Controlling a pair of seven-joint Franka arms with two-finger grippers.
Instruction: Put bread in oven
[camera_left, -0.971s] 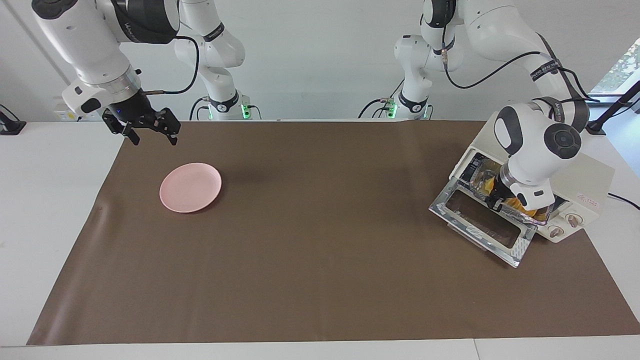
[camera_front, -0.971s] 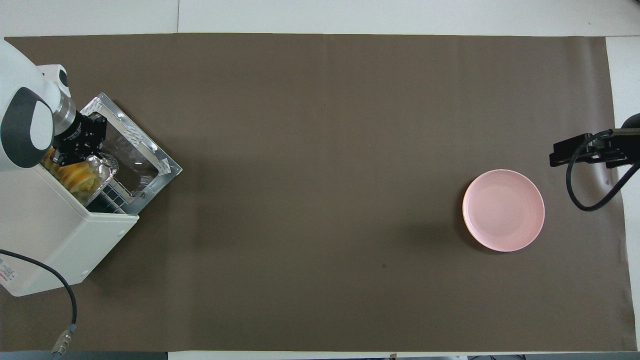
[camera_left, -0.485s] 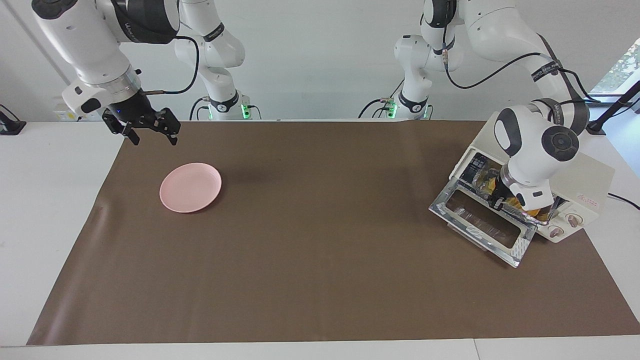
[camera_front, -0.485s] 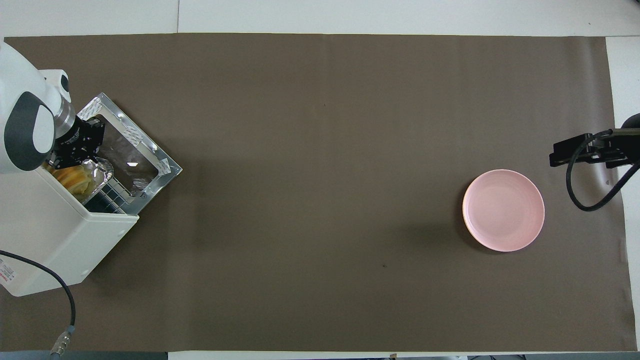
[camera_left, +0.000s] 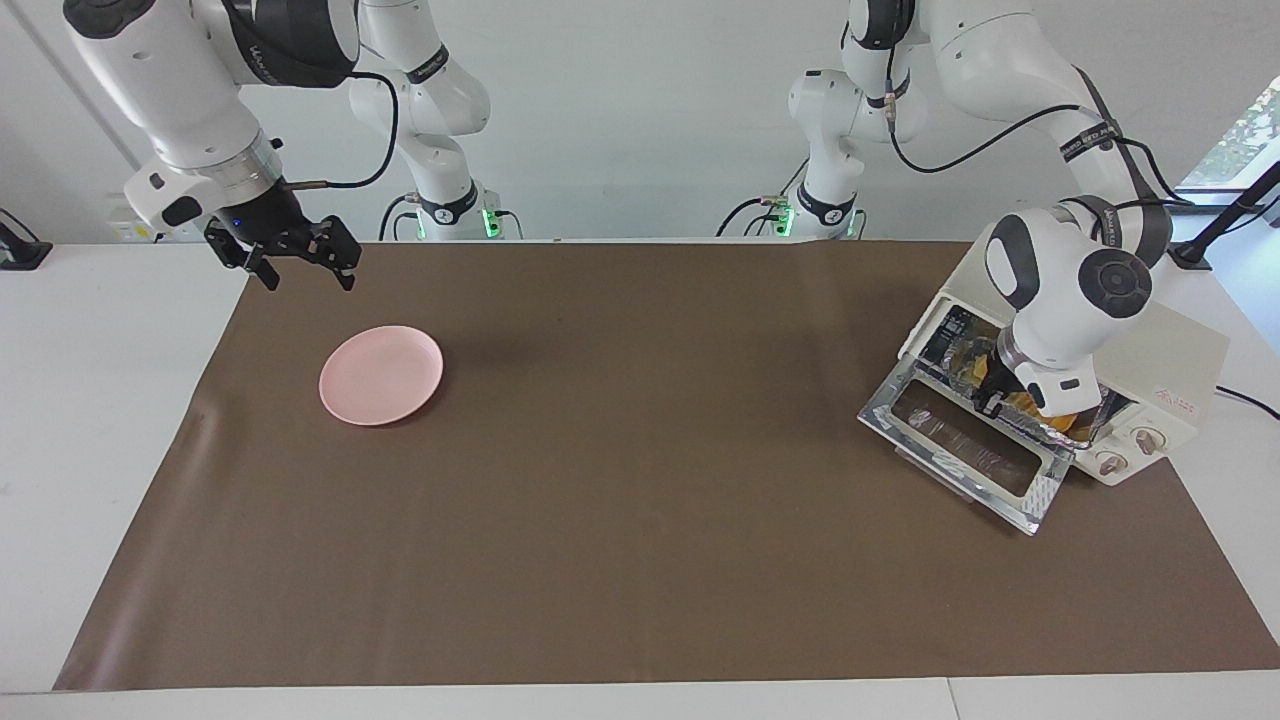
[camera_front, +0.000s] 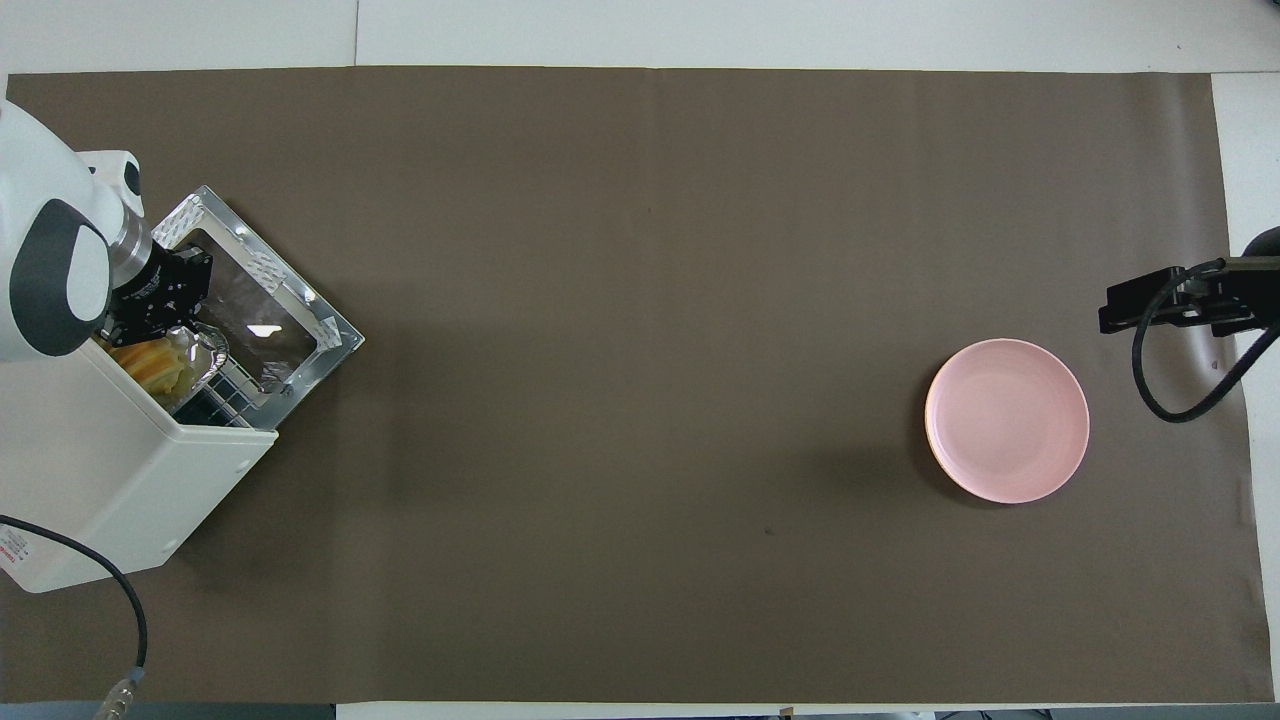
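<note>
**Tray and bread slide deeper into the oven**

The table (camera_left: 100, 400) carries a brown mat (camera_left: 640, 560) over most of its top; the oven (camera_left: 1170, 375) stands at the left arm's end, its door (camera_left: 965, 455) dropped open flat onto the mat; the left arm bends down over the oven's mouth, and the left hand (camera_front: 150, 315) sits at the opening, closed on the rim of the foil tray (camera_front: 205, 350); the bread (camera_front: 150, 362) lies in that tray, on the rack just inside the mouth.

Against a second ago, the tray and bread have gone further in: in the overhead view less of the loaf and foil shows past the oven's top edge, and more of the wire rack (camera_front: 235, 385) and the door's glass lies bare; the left hand has drawn back with them toward the opening; in the facing view the hand has hardly moved; the hand's grip has not changed.

The pink plate (camera_left: 381, 374) lies bare on the mat toward the right arm's end, in the same spot as before; the right arm waits, its hand (camera_left: 300, 262) open in the air over the mat's corner, near the plate and apart from it, unmoved.
</note>
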